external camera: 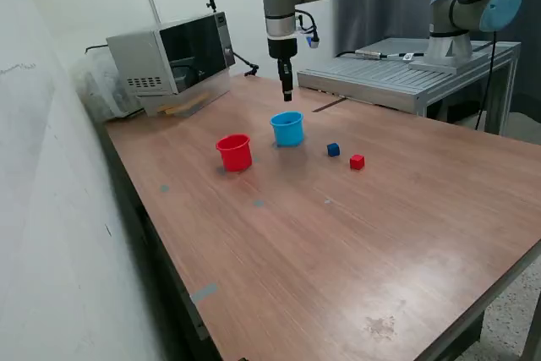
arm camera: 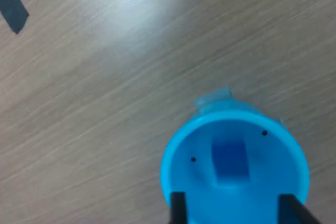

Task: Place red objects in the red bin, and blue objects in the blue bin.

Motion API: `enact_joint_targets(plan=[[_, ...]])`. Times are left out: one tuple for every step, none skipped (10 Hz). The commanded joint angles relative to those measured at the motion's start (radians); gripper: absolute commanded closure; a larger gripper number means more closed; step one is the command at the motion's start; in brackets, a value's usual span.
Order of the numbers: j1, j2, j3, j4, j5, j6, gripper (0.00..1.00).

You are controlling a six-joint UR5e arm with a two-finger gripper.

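Observation:
The light-blue bin [external camera: 287, 128] stands on the wooden table, with the red bin [external camera: 234, 151] beside it toward the exterior view's left. My gripper [external camera: 287, 90] hangs straight above the blue bin. In the wrist view its two dark fingertips [arm camera: 177, 209] stand apart over the blue bin [arm camera: 178, 145], open with nothing between them. A dark-blue cube [arm camera: 229, 160] lies on the floor inside that bin. Out on the table, toward the exterior view's right of the bins, sit another blue cube [external camera: 333, 150] and a red cube [external camera: 357, 161].
A microwave [external camera: 173, 57] stands at the table's back corner on the exterior view's left. A second arm [external camera: 473, 6] is mounted on a metal bench [external camera: 397, 78] behind the table. A dark tape mark [arm camera: 11, 10] is on the wood.

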Motion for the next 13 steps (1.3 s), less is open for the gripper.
enact_joint_targets(plan=[[0.002,0.001,-0.003,0.000,0.000,0.001,0.00],[0.004,0.001,0.000,0.000,0.000,0.001,0.00],[0.013,0.000,0.006,0.000,0.000,0.001,0.00],[0.044,-0.006,0.018,0.000,0.000,0.001,0.00],[0.086,-0.029,0.046,-0.001,-0.001,0.001,0.00],[0.135,-0.061,0.055,-0.006,-0.001,0.009,0.00],[0.198,-0.078,0.060,-0.005,-0.001,0.016,0.00],[0.253,-0.088,0.070,-0.006,-0.001,0.032,0.00],[0.295,-0.091,0.073,-0.006,-0.001,0.044,0.00],[0.350,-0.098,0.080,-0.008,0.003,0.044,0.00],[0.379,-0.109,0.089,-0.011,0.007,0.039,0.00],[0.403,-0.109,0.089,-0.011,0.007,0.024,0.00],[0.407,-0.109,0.090,-0.014,0.014,-0.044,0.00]])
